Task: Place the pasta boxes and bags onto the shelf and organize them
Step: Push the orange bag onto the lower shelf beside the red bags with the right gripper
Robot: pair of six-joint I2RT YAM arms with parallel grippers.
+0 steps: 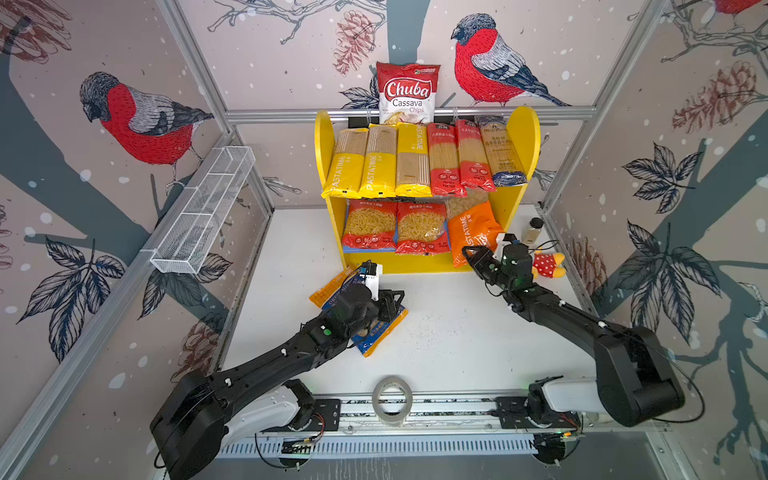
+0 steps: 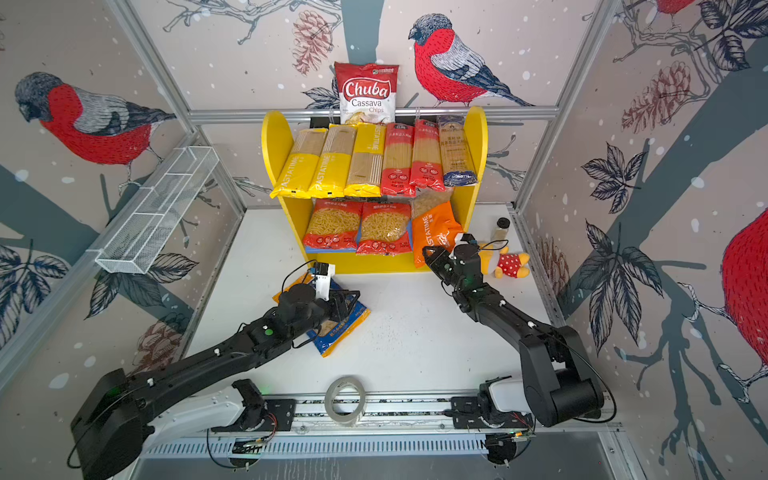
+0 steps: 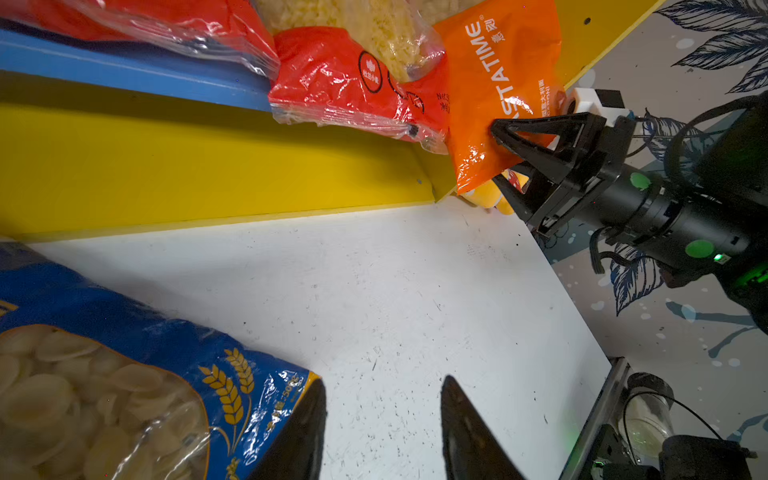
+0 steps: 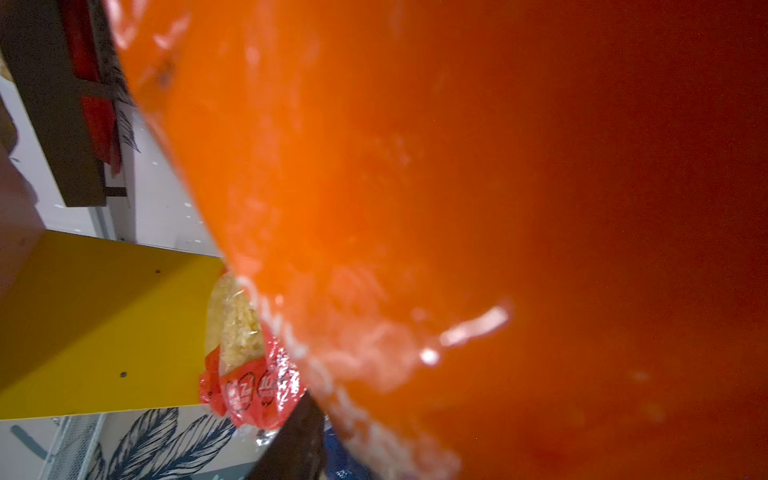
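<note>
The shelf (image 1: pixel 525 137) carries six long spaghetti packs (image 1: pixel 413 160) on its upper board. Two red short-pasta bags (image 1: pixel 369 226) lie on the blue lower board (image 3: pixel 124 70). The orange bag (image 1: pixel 471 228) leans at the lower tier's right end, and my right gripper (image 1: pixel 478 257) is closing on its lower corner. In the left wrist view one finger lies in front of the bag and one behind. That bag (image 4: pixel 457 208) fills the right wrist view. The blue-orange bag (image 1: pixel 376 332) lies flat on the table under my left arm. My left gripper (image 3: pixel 384 380) is open beside its corner.
A Chuba chips bag (image 1: pixel 408 93) stands behind the shelf top. A white wire basket (image 1: pixel 203 212) hangs on the left wall. A spice jar (image 1: pixel 533 230) and a plush toy (image 1: pixel 548 264) sit right of the shelf. A tape roll (image 1: pixel 392 399) rests at the front rail.
</note>
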